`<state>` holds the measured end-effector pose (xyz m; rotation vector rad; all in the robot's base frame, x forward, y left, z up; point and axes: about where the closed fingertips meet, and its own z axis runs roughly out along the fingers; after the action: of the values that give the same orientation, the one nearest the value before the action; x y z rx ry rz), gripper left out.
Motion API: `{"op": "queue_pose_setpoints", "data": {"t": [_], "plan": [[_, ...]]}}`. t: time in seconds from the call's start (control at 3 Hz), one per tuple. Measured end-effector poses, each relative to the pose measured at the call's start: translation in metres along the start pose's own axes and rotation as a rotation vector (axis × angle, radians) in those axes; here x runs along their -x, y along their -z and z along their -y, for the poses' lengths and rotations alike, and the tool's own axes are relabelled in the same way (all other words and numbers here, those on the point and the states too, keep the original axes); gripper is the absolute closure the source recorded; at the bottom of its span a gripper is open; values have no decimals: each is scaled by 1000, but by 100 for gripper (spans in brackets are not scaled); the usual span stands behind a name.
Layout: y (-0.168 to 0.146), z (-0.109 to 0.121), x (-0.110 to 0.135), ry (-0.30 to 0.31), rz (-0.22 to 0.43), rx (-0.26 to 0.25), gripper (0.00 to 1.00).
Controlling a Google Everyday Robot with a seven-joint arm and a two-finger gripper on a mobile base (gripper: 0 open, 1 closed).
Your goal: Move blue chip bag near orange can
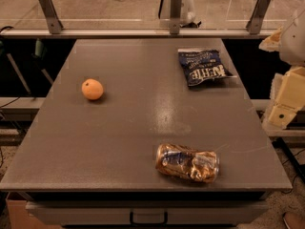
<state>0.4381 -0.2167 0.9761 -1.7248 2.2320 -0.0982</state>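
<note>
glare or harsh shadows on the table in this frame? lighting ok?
Camera view: dim, warm light; a pale sheen streaks the table between the blue chip bag and the orange can; bright glints on the can; only a soft shadow beside the orange fruit; the pincer sits at the right edge, lit pale, beside the table.

Arm [295, 37]: a rounded white shell, smooth and plain, cut off by the right edge of the view.
Tan piece: a pale tan wedge juts from the left side of the white shell.
Hand [285, 101]: blocky, cream-yellow, flat-sided segments, one under another, just off the right side of the table [143, 128].
Marking: one small dark round spot, screw or hole, low on the hand's bottom block.
</note>
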Motion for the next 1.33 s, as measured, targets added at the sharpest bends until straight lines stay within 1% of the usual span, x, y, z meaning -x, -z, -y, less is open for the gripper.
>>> {"op": "queue_pose_setpoints", "data": {"t": [0.33, 0.67, 1.0, 1.33], "plan": [[0, 0, 0, 0, 0, 0, 0], [-18, 23, 7, -3, 38, -26, 0], [-64, 77, 19, -25, 126, -53, 0], [-112, 130, 29, -68, 208, -59, 0]]}}
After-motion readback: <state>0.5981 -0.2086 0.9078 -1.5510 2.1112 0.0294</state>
